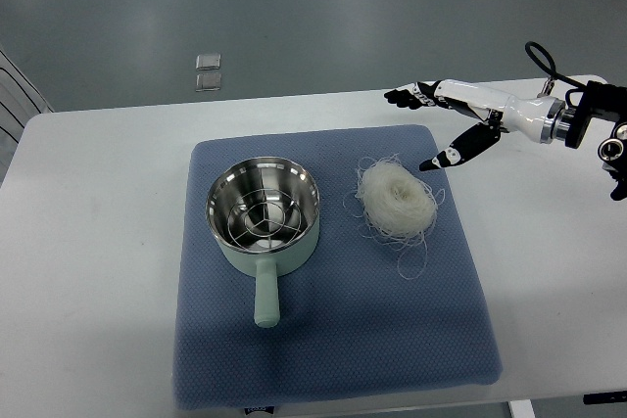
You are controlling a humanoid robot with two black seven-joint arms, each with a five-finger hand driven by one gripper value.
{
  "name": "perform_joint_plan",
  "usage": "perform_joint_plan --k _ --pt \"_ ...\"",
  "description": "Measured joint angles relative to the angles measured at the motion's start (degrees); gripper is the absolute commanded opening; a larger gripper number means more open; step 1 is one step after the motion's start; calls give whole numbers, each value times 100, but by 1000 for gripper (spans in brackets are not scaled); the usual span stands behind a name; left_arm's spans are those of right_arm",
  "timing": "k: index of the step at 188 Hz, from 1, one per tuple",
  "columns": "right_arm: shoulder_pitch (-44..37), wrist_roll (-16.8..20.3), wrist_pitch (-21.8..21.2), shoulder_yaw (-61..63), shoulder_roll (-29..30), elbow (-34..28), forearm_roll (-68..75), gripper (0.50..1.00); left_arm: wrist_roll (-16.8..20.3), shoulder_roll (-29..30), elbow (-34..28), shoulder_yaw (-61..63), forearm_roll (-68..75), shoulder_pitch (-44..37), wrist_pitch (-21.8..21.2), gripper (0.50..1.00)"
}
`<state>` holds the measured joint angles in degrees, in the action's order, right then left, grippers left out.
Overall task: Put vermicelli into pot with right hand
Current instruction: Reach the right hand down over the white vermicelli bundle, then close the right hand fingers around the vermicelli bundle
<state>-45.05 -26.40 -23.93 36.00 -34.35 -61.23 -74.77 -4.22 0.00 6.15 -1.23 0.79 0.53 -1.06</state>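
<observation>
Gleaming with polished metal inside the pot (pixel 263 207), matt pale-green coating outside. Lying on a textured blue cloth mat (pixel 333 340). Showing thin, wiry, translucent white vermicelli (pixel 395 201). Shining glossy white plastic on the right hand (pixel 446 115).

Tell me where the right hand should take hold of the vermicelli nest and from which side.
Probably best from above, fingers closing around the dense coiled middle of the vermicelli, not the loose strands trailing at its edges. It lies flat on the blue mat as a round nest, clear of the pot. The right hand, open, hovers just beyond its far right side.
</observation>
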Motion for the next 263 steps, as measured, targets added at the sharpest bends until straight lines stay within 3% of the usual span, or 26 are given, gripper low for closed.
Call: perform_joint_plan --k 32,72,119,263 --pt "-42 -6 -177 -75 -66 -248 -977 919 0 0 0 0 0 0 0 1000" --pt "-48 11 56 -221 -4 -265 -1685 919 0 0 0 0 0 0 0 1000" --pt "-14 46 583 -479 4 -176 -1766 919 0 0 0 0 0 0 0 1000" --pt "283 57 1022 -672 613 126 -1777 919 0 0 0 0 0 0 0 1000"
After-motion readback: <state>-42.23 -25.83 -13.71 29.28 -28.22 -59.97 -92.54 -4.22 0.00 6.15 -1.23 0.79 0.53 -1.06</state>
